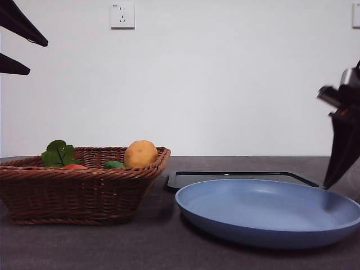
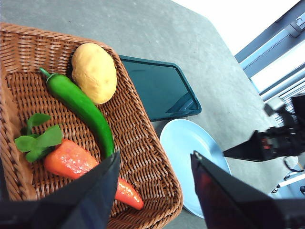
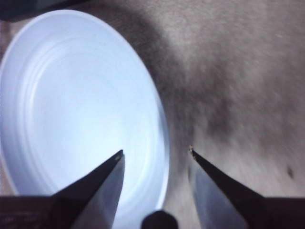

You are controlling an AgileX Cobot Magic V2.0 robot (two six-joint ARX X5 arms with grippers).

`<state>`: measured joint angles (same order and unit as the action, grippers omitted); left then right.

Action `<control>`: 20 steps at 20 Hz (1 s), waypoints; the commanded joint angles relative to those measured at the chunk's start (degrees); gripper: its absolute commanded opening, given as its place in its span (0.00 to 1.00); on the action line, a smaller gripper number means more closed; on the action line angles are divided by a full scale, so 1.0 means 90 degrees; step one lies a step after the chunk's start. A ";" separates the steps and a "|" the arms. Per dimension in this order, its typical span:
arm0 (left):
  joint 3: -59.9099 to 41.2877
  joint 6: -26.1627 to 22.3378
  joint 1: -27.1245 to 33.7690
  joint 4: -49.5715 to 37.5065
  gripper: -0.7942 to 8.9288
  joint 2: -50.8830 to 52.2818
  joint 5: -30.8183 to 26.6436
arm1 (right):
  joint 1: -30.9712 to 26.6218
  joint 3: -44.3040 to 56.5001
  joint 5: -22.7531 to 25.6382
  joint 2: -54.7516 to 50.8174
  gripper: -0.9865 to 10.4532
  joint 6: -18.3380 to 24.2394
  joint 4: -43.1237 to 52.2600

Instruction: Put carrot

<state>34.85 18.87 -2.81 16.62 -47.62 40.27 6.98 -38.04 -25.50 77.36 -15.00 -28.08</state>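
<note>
Matte black tapered fingers [image 2: 228, 195] with pointed tips, silver metal fitting [image 1: 350, 76], red-orange accent on wrist

Pepper [image 2: 83, 107] and potato [image 2: 94, 72] beside carrot [image 2: 78, 164]

Lab-type test bench, not a home: bare white wall [image 1: 225, 84] w/ socket [image 1: 122, 15], dark grey table [image 2: 157, 38], metal frame rails [image 2: 276, 52] at edge. Staged props only: wicker basket [image 1: 79, 191] of toy veg, blue plate [image 1: 264, 211], black tray [image 1: 236, 178].
</note>
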 commanded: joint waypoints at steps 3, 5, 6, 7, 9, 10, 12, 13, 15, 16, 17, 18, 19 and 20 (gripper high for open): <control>0.0087 -0.0097 -0.0029 -0.0080 0.36 -0.0034 0.0044 | 0.0151 -0.0075 0.0087 0.0459 0.22 -0.0279 0.0289; 0.0087 -0.0095 -0.0029 -0.0087 0.36 -0.0034 0.0029 | 0.0148 -0.0075 0.0255 0.0461 0.13 -0.0316 0.0287; 0.0087 -0.0073 -0.0029 -0.0117 0.36 -0.0034 0.0027 | 0.0151 -0.0075 0.0376 0.0457 0.09 -0.0391 0.0253; 0.0087 0.0092 -0.0029 -0.0155 0.36 -0.0034 0.0027 | 0.0148 -0.0075 0.0386 0.0452 0.09 -0.0401 0.0214; 0.0087 0.0537 -0.0034 -0.0204 0.40 -0.0034 0.0036 | 0.0148 -0.0075 0.0345 0.0408 0.09 -0.0401 0.0172; 0.0087 0.0590 -0.0063 -0.0199 0.43 -0.0034 0.0032 | 0.0148 -0.0078 0.0340 0.0340 0.09 -0.0401 0.0104; 0.0087 0.0619 -0.0204 -0.0199 0.45 -0.0036 -0.0017 | 0.0148 -0.0078 0.0340 0.0063 0.09 -0.0396 -0.0095; 0.0090 0.0639 -0.0321 -0.0175 0.45 -0.0041 -0.0194 | 0.0148 -0.0078 0.0345 -0.0138 0.09 -0.0393 -0.0189; 0.0109 0.0770 -0.0668 -0.0032 0.44 -0.0083 -0.0833 | 0.0148 -0.0078 0.0350 -0.0629 0.09 -0.0376 -0.0364; 0.0163 0.0772 -0.0877 0.0114 0.44 -0.0182 -0.1219 | 0.0148 -0.0078 0.0364 -0.0891 0.09 -0.0376 -0.0423; 0.0274 0.0767 -0.1076 0.0362 0.44 -0.0328 -0.1625 | 0.0148 -0.0078 0.0369 -0.1129 0.09 -0.0376 -0.0437; 0.0449 0.0755 -0.1273 0.0653 0.44 -0.0554 -0.1977 | 0.0148 -0.0078 0.0369 -0.1365 0.09 -0.0379 -0.0442; 0.0663 0.0748 -0.1445 0.0945 0.44 -0.0826 -0.2249 | 0.0148 -0.0078 0.0372 -0.1559 0.09 -0.0381 -0.0442; 0.0889 0.0738 -0.1600 0.1188 0.44 -0.1141 -0.2465 | 0.0143 -0.0078 0.0379 -0.1741 0.09 -0.0381 -0.0442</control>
<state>42.11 25.58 -16.91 27.49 -57.12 18.59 8.19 -38.04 -22.02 61.19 -18.22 -32.58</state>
